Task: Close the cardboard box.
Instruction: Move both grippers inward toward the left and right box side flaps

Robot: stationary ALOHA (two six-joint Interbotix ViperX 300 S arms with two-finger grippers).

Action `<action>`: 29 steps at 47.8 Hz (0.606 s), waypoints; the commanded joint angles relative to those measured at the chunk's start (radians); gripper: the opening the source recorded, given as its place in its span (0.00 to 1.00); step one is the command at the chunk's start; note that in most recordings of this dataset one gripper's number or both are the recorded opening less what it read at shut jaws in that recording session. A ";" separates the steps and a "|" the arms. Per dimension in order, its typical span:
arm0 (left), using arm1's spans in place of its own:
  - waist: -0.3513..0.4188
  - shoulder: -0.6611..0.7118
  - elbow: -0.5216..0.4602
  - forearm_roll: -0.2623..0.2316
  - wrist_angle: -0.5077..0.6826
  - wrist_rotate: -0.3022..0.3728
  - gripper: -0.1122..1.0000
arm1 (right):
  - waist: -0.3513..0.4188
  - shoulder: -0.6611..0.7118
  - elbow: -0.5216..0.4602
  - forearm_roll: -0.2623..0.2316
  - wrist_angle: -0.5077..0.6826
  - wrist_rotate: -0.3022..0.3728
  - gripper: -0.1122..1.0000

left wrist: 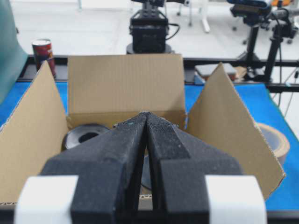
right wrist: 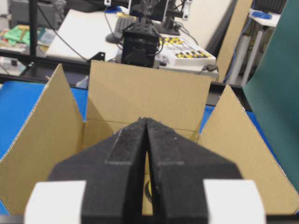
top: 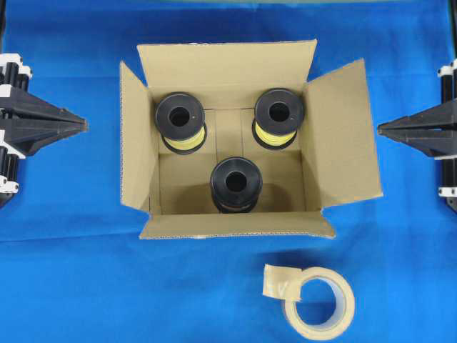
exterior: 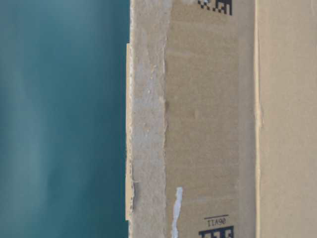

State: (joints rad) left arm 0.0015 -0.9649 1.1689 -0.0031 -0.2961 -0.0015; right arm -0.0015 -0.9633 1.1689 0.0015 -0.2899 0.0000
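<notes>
We see the large brown corrugated cardboard box [top: 335, 153] standing in the middle of the blue cloth-covered table [top: 64, 286] with all four flaps spread open, three black spools [top: 232, 184] inside and a beige tape roll [top: 318, 304] lying near its front. Our left gripper [top: 84, 125] and right gripper [top: 380, 129] wait well apart from the box on either side, each with its black fingers pressed together on nothing.

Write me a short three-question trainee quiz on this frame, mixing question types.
1. How many black round spools sit inside the open brown cardboard box?
2. True or false: the left gripper touches a box flap.
3. The beige tape roll lies: A) inside the box B) on the blue cloth outside it C) in the right gripper.

Key: 1) three; 2) false, both grippers are shut and clear of the box; 3) B.
</notes>
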 commanded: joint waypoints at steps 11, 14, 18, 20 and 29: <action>0.031 -0.135 -0.020 -0.034 0.367 -0.012 0.10 | -0.064 -0.072 -0.054 0.086 0.393 0.043 0.10; 0.040 -0.153 -0.018 -0.034 0.425 -0.012 0.10 | -0.083 -0.101 -0.064 0.095 0.485 0.061 0.10; 0.052 -0.170 -0.012 -0.032 0.497 -0.011 0.10 | -0.100 -0.138 -0.069 0.095 0.606 0.087 0.10; 0.057 -0.170 -0.003 -0.031 0.520 -0.008 0.10 | -0.106 -0.152 -0.067 0.094 0.655 0.097 0.10; 0.060 -0.124 0.061 -0.031 0.525 -0.006 0.10 | -0.118 -0.135 -0.014 0.092 0.738 0.106 0.10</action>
State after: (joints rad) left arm 0.0568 -1.1213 1.2195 -0.0353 0.2378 -0.0077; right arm -0.1166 -1.1229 1.1474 0.0920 0.4418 0.1043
